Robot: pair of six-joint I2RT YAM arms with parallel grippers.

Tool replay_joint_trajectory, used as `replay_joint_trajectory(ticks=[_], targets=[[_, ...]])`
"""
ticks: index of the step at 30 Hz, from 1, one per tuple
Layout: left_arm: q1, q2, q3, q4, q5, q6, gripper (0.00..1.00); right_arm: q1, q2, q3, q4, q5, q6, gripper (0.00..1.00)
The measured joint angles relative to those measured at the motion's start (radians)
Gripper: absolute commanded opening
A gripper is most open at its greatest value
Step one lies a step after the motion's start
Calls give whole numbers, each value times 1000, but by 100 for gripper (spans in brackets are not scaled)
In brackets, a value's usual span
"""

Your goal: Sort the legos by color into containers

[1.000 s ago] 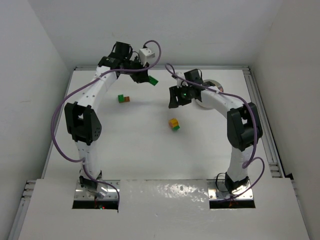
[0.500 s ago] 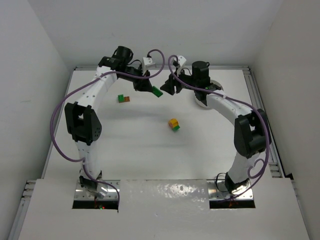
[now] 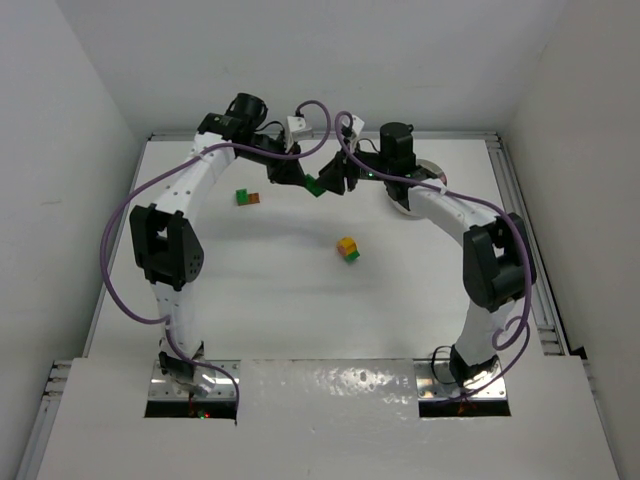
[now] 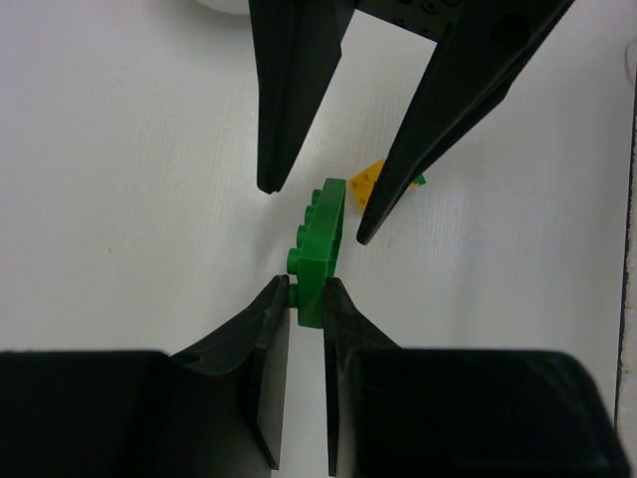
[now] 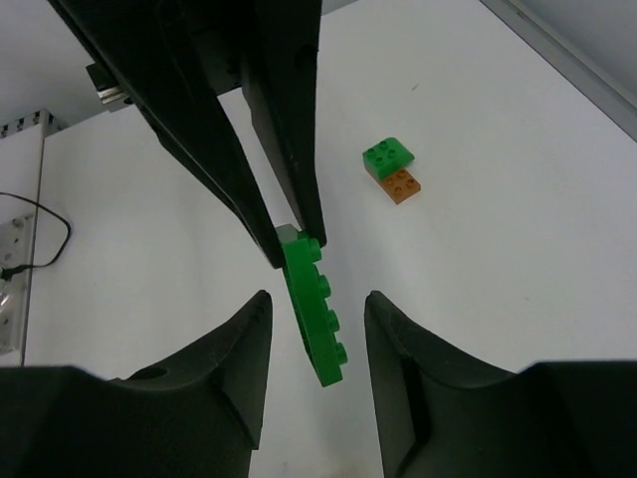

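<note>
The left gripper [image 4: 305, 287] is clamped on one end of the green brick [image 4: 320, 224], a thin long piece held on edge with its studs facing sideways. Both fingers press flat against its faces, and the rest of the brick sticks out past the tips. The right gripper [image 5: 317, 299] faces it from the other side, jaws apart and straddling the free end. In the right wrist view a sliver of table shows between the brick and each finger, so this gripper grips nothing. In the left wrist view one of its fingers [image 4: 393, 189] comes very near the brick's top edge, but I cannot tell if they touch

In the top view the two grippers meet tip to tip above the far middle of the table [image 3: 270, 290], and the brick hangs in the air between them, clear of the surface

On the table left of the grippers lies the green-orange pair [image 3: 247, 197], two small bricks touching each other. The yellow-green pair [image 3: 347, 247] sits nearer the middle, well apart from the first pair, and I cannot tell whether its bricks are stacked or side by side

The dish [image 3: 431, 167] stands at the far right, mostly hidden under the right arm, so its compartments cannot be seen
</note>
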Motion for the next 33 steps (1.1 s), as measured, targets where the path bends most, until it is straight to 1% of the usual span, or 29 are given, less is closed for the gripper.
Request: replay_joint_trajectory(ticks=[4,6,8,11,14,15,17,19,26,27,28,29,30,31,32,33], targets=[[0,0,0,4,1,4,0,1,-18,-1,-40,-16,-29,42],[0,0,2,3,2,5,0,2,-27,-2,-50,-20,-34,40],[0,0,10,3,14,4,0,7,-31,-9,-49,-23,-34,39],[0,0,27,-1,31,-2,0,8,-31,-14,-45,-21,-19,35],[0,0,31,-3,46,-9,0,8,-31,-13,-15,-15,9,23],[0,0,32,-5,53,-12,0,8,-31,-13,-7,-11,15,15],[0,0,34,-5,58,-16,0,8,-31,-13,3,0,24,5],[2,0,34,-4,58,-19,0,8,-31,-14,7,6,24,0],[1,0,34,-2,66,-31,0,13,-55,-49,34,31,0,0],[1,0,34,0,69,-34,1,13,-58,-49,29,35,-10,0],[1,0,34,1,69,-38,5,14,-60,-49,25,37,-21,0],[1,0,34,2,69,-40,11,14,-61,-49,19,38,-32,0],[1,0,34,3,69,-44,37,14,-63,-49,14,40,-40,0],[1,0,34,6,74,-53,77,14,-65,-49,9,47,-50,0],[0,0,34,10,78,-47,97,14,-68,-49,-5,56,-58,0],[-1,0,34,17,84,-52,100,14,-68,-49,-20,66,-65,0]])
